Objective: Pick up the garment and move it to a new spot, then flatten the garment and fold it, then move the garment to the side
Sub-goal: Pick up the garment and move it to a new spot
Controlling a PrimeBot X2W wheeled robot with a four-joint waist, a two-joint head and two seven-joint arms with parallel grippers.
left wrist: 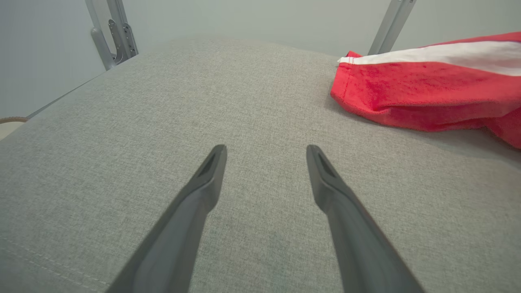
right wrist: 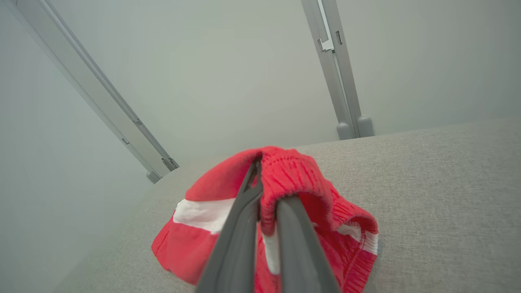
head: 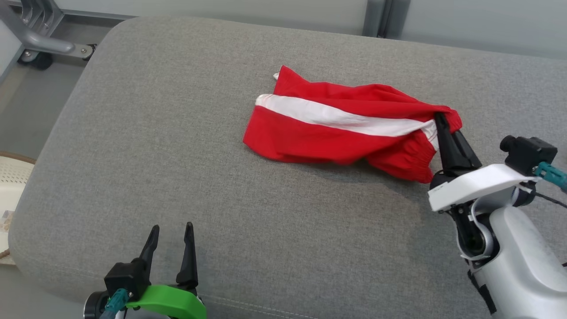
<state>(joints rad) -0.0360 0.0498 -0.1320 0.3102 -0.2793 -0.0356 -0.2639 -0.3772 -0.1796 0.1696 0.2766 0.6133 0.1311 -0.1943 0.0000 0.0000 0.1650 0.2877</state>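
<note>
So the garment (head: 323, 137) is a pair of red shorts with a white stripe (head: 336, 117) running along it. It's lying crumpled on the grey cushion (head: 177, 133), a bit right of the middle and toward the far side. The left end lies flat on the fabric, and the right end is bunched up and lifted a little.

The right gripper (head: 440, 118) comes in from the near right, and its jaws are pressed together on the ribbed elastic waistband (right wrist: 301, 175) at that right end. In the right wrist view the red cloth (right wrist: 203, 244) drapes over the fingers (right wrist: 240, 228), with the waistband folded over the top of them, so the right gripper (right wrist: 260, 179) definitely has a pinch on the garment.

The left gripper (head: 172, 232) is at the near left edge of the cushion, well apart from the shorts. Its jaws are spread wide with nothing between them. From the left wrist view the left gripper (left wrist: 264, 150) points across bare grey fabric, with the hem of the shorts (left wrist: 427, 97) off to the far right.

There's a metal frame with a caster wheel (head: 35, 60) on the floor at the far left, and a pale woven basket (head: 11, 177) is just past the cushion's left edge.
</note>
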